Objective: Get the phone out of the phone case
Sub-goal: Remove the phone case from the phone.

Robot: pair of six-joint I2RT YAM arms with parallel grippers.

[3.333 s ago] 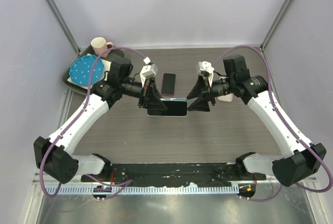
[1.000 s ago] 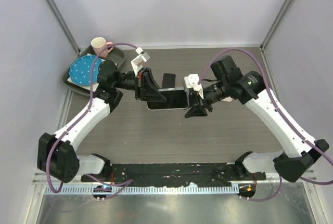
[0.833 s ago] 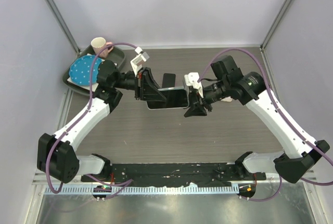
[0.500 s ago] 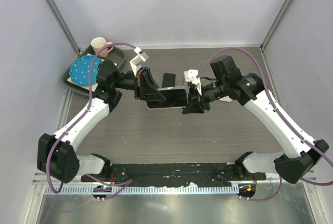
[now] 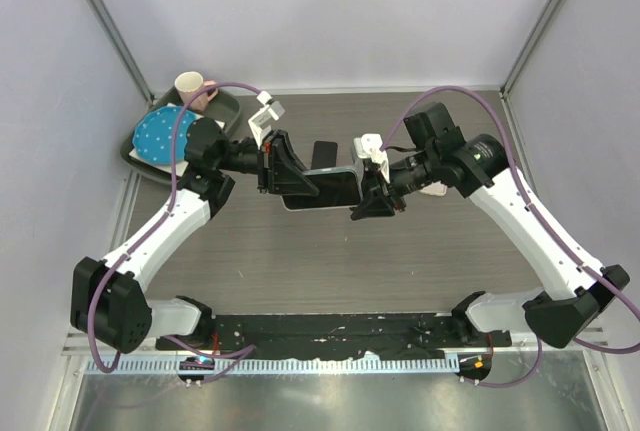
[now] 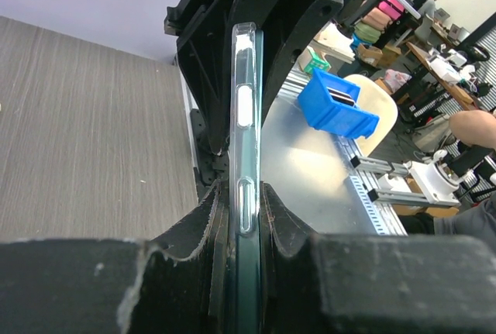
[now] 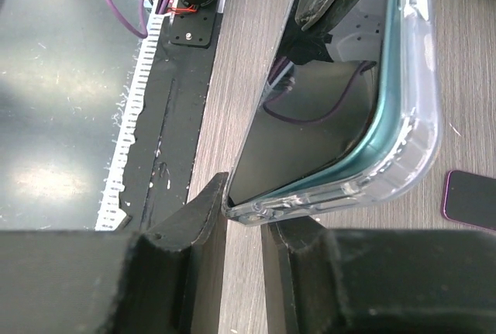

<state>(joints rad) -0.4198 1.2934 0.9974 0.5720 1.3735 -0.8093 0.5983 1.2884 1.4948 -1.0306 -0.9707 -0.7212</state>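
Observation:
A teal phone point(image 5: 335, 187) in a clear phone case point(image 7: 416, 109) hangs above the table between both arms, turned on edge. My left gripper point(image 5: 290, 179) is shut across its left end. Seen from the left wrist, its fingers point(image 6: 203, 222) clamp both faces, the clear case point(image 6: 242, 78) lying left of the teal phone body point(image 6: 255, 140). My right gripper point(image 5: 366, 201) meets the right end. In the right wrist view the case's lower corner sits pinched at the tips of that gripper point(image 7: 244, 210), one finger on the dark screen point(image 7: 325, 109) side, the other behind the case.
A second dark phone point(image 5: 323, 155) lies flat on the table just beyond the held one, and shows as the dark phone point(image 7: 469, 194) low right in the right wrist view. At the back left, a dark tray point(image 5: 226, 103) holds a blue dotted plate point(image 5: 158, 137) and a pink cup point(image 5: 190, 84).
My right gripper has narrowed and shifted slightly left onto the case's corner. Earlier the left arm raised and slightly turned the phone; over the last second it has held still.

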